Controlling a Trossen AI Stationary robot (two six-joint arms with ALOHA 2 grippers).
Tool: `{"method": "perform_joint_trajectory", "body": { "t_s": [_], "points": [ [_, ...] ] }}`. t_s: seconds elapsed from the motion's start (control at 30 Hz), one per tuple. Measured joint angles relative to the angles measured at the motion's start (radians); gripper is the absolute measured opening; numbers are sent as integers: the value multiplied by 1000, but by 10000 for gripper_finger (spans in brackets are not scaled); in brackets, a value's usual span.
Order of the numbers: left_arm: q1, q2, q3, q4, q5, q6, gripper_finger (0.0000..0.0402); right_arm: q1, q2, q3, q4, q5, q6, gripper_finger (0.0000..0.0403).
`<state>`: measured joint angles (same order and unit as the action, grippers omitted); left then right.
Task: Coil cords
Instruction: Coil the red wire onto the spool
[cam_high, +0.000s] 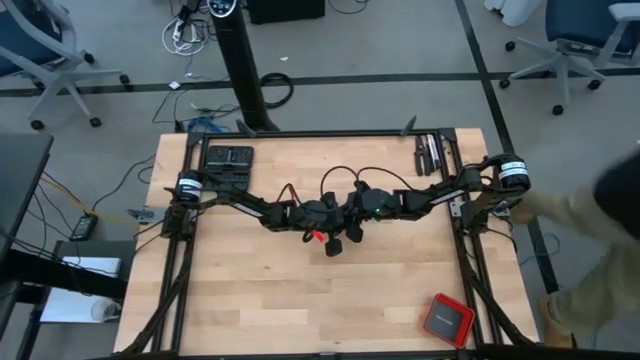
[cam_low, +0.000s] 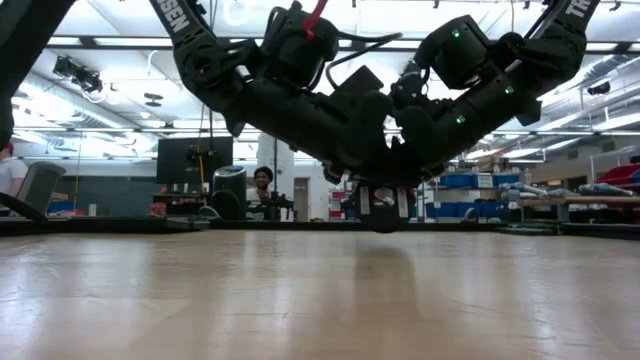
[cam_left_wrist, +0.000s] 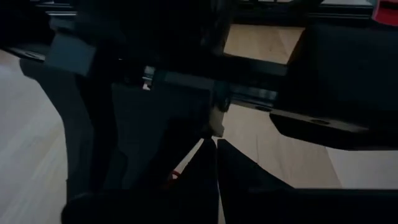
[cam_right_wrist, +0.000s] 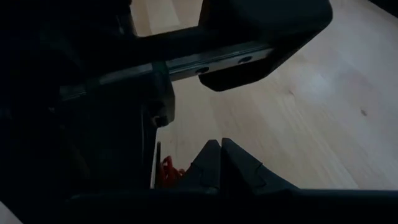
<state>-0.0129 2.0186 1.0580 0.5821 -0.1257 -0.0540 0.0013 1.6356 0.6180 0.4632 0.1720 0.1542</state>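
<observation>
We find the red cord (cam_high: 318, 236) up on the left arm itself, not on the table; both grippers have their fingers together, holding nothing that we can make out.

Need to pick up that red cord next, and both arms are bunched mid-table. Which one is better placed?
Neither. The red cord is up on the left arm itself, not on the table. Both pincers are shut, fingertips nearly together.
</observation>
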Motion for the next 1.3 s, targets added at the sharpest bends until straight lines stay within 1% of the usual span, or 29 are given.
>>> {"method": "perform_joint_trajectory", "body": {
  "t_s": [0.13, 0.2, 0.43, 0.57, 0.7, 0.87, 0.9, 1.0, 1.13, 1.23, 1.3],
  "points": [
    [0, -2, 1, -17, -5, 1, 2, -2, 0, 1, 3, 7, -10, 0],
    [0, -3, 2, -25, -7, 1, 10, -2, 0, 1, 6, 9, -16, 0],
    [0, -4, 2, -32, -6, 20, 77, -2, 0, 0, 5, 20, -17, 0],
    [0, -4, 2, -33, 23, 32, 100, -2, 0, -11, 12, 19, -8, 0],
    [0, -8, 2, -41, 38, 51, 102, -1, 0, -16, 11, 14, -1, 0],
    [0, -47, 2, -125, 45, 114, 100, 10, -1, -17, 12, 17, -3, 0],
    [0, -56, 2, -139, 45, 123, 99, 13, -1, -16, 15, 32, -7, 0],
    [2, -96, 2, -215, 38, 141, 99, 16, -1, -17, 25, 41, -20, 0],
    [5, -159, 2, -379, 10, 176, 99, 16, -1, -17, 26, 44, -29, 0],
    [7, -187, 2, -447, 2, 181, 99, 15, 1, -17, 38, 43, -45, 0],
    [8, -202, 2, -486, -4, 188, 99, 15, 30, -17, 86, 41, -50, 0]
  ]
}}
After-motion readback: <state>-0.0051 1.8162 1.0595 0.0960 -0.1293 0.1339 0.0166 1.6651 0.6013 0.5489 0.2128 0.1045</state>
